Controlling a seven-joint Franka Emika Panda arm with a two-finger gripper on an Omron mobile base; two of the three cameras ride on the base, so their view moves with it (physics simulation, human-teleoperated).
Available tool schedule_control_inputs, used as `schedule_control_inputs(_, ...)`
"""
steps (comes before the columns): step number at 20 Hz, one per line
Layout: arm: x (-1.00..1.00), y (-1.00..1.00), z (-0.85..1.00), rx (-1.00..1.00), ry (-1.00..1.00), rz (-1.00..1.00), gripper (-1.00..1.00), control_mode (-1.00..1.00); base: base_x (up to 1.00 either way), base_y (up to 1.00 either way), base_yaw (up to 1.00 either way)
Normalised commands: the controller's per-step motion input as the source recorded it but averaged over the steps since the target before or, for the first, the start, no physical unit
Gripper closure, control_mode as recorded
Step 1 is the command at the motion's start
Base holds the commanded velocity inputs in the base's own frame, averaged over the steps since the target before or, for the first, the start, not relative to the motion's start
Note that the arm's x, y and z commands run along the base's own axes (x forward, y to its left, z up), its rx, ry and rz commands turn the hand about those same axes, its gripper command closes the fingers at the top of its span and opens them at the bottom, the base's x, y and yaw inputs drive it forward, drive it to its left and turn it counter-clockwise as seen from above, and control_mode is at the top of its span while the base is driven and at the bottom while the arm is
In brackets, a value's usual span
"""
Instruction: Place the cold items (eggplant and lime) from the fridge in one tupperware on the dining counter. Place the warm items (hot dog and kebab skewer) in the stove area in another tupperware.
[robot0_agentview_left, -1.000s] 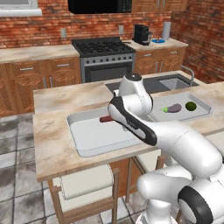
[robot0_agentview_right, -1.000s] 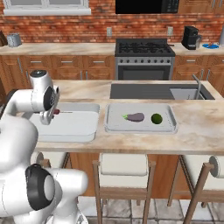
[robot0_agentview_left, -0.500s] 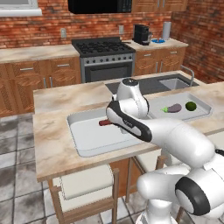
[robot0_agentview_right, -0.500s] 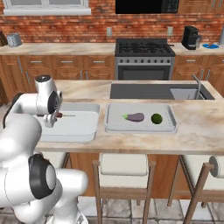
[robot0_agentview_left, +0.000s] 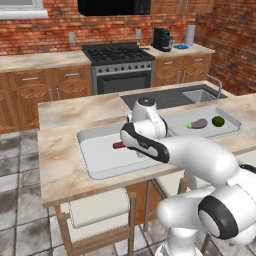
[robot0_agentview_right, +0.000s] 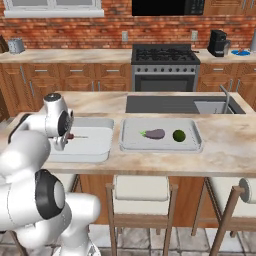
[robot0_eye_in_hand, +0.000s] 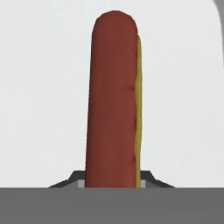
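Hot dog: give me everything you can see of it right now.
The hot dog is a smooth reddish-brown sausage with a yellow strip along one side and a rounded free end. In the hand view its near end sits between the gripper's dark tips, which are shut on it. It is held over the white floor of the left tupperware on the dining counter; whether it touches that floor isn't clear.

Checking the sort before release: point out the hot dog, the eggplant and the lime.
hot dog (robot0_eye_in_hand: 113, 100), hand view, middle of the sausage
eggplant (robot0_agentview_right: 155, 133), right base view, purple body
lime (robot0_agentview_right: 179, 135), right base view, its centre
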Motion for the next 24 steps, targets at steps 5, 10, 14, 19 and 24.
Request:
schedule_control_inputs(5,0.19,0.0,-0.15,-0.03,0.01,0.0,1.0,-1.0,0.0,0.0,0.0)
schedule_control_inputs(10,0.14,0.0,-0.06,0.0,0.0,0.0,1.0,-1.0,0.0,0.0,0.0)
schedule_control_inputs(14,0.16,0.0,-0.07,0.0,0.0,0.0,1.0,-1.0,0.0,0.0,0.0)
schedule_control_inputs(19,0.2,0.0,-0.13,0.0,0.0,0.0,1.0,-1.0,0.0,0.0,0.0)
schedule_control_inputs(24,0.18,0.0,-0.16,0.0,0.0,0.0,1.0,-1.0,0.0,0.0,0.0)
